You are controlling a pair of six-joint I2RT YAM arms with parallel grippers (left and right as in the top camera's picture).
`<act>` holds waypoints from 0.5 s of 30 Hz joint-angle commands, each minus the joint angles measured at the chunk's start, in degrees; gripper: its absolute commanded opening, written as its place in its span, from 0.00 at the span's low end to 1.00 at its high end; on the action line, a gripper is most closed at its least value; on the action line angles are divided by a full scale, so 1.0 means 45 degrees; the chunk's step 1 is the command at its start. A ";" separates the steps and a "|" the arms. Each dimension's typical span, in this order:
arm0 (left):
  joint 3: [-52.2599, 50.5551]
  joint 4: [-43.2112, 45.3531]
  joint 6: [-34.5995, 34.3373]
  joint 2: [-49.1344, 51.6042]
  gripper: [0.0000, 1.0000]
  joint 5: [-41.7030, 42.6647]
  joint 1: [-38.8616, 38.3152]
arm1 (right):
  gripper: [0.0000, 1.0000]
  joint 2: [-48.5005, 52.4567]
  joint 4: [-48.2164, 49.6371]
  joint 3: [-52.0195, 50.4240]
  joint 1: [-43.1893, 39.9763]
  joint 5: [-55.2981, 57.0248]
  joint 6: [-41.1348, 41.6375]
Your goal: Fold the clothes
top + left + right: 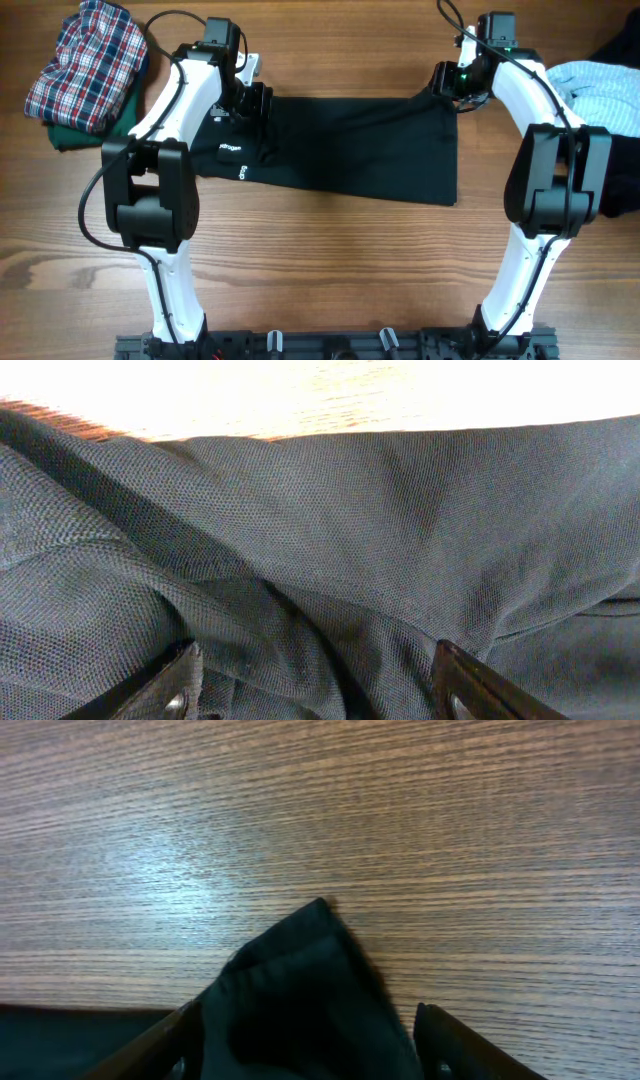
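overhead view with both wrist views. one black garment [350, 145] lies spread flat at the middle of the table [320, 260], its long axis running from left to right between the two arms. we see the left gripper [252, 103] on the garment's far left edge, jaws apart, with bunched cloth lying between its fingers [175, 685]. the right gripper [452, 82] sits on the far right corner, jaws likewise apart and astride the corner tip. each arm is nearest its own end, so we judge that the fold turns on drawing the far edge toward the near one. count: one black garment, one plaid shirt [85, 60] on one green garment [75, 135] at far left, one light blue garment [600, 90] and some dark cloth at far right.
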 commanded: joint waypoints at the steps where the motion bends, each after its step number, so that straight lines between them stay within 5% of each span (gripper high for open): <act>1: -0.0083 0.0019 0.0146 0.0165 0.73 -0.0083 0.0049 | 0.65 0.0724 -0.0083 0.0029 0.0350 0.0141 0.0393; 7: -0.0083 -0.0024 0.0146 0.0165 0.73 -0.0087 0.0049 | 0.50 0.0962 -0.0112 0.0029 0.0461 0.0520 0.0991; 15: -0.0083 -0.0010 0.0146 0.0165 0.73 -0.0083 0.0049 | 0.16 0.0962 -0.0146 0.0039 0.0447 0.1525 0.1438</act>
